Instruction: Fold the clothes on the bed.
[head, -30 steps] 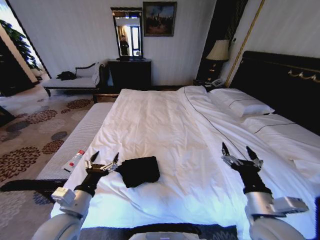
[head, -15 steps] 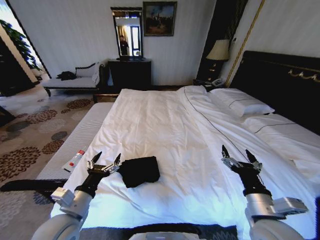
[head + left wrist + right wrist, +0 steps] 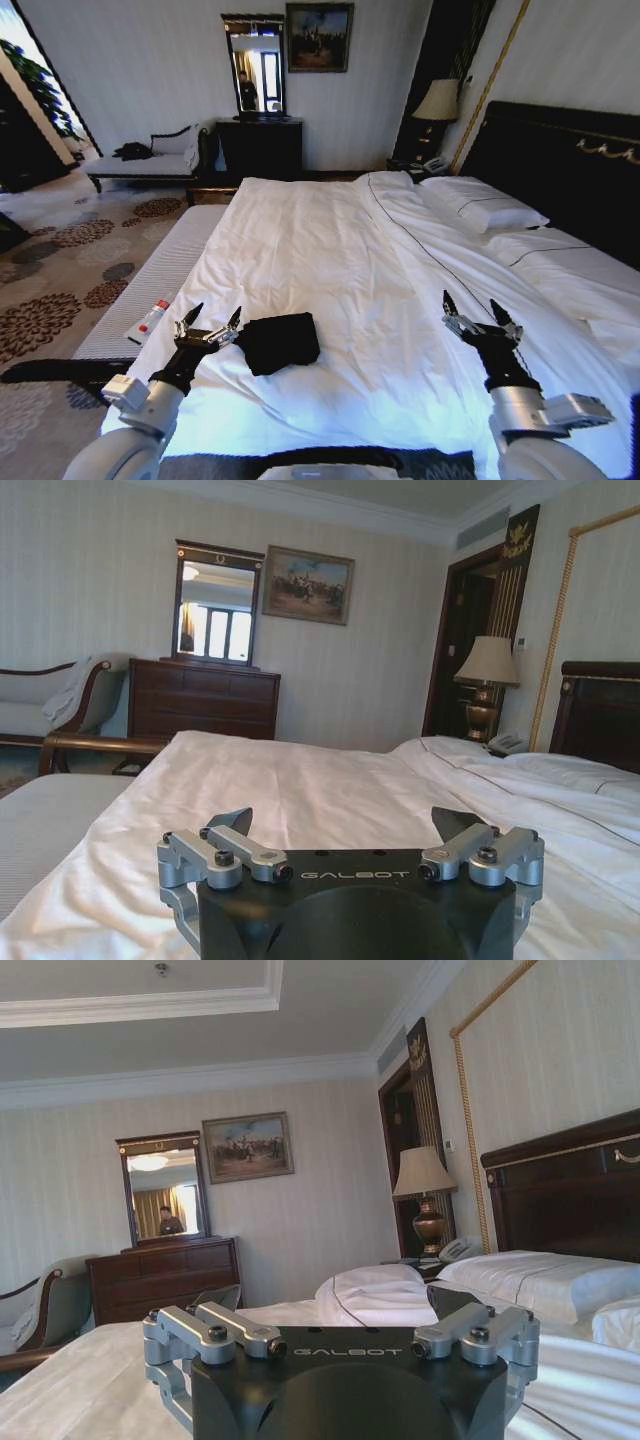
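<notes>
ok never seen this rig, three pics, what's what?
A wheeled two-armed robot at a bed. The wide picture comes from its head camera; the other two come from cameras on each wrist, looking out over that arm's own end effector. On the white bedding lies a black T-shirt, already bundled small. The left end effector hovers open beside it; the right end effector is open over bare sheet, well to the side. Neither holds anything.
</notes>
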{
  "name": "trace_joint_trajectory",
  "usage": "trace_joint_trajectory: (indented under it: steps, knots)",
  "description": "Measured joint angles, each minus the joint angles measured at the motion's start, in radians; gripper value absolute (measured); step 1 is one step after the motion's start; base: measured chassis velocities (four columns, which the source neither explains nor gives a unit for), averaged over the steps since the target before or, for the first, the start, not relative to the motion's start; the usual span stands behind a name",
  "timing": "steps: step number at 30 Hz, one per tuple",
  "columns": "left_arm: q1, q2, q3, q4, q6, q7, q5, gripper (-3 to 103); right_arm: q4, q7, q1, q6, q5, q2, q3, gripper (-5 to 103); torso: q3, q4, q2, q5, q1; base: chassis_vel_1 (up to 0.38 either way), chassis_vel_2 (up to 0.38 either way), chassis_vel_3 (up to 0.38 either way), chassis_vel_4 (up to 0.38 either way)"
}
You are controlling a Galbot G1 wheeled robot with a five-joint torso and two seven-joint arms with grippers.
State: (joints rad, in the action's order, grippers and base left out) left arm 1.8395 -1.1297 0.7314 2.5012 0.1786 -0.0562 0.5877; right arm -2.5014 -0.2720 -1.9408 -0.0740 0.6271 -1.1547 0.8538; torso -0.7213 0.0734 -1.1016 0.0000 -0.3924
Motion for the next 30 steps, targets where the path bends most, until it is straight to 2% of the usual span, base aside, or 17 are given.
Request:
trace_joint_trajectory:
  steps: [30]
  knots:
    - [0.000, 0.000, 0.000, -0.001, 0.001, -0.001, 0.000, 100, 0.001, 0.001, 0.001, -0.002, 0.001, 0.001, -0.001, 100, 0.000, 0.0000, 0.000, 0.0000, 0.000, 0.000, 0.000, 0.000, 0.000]
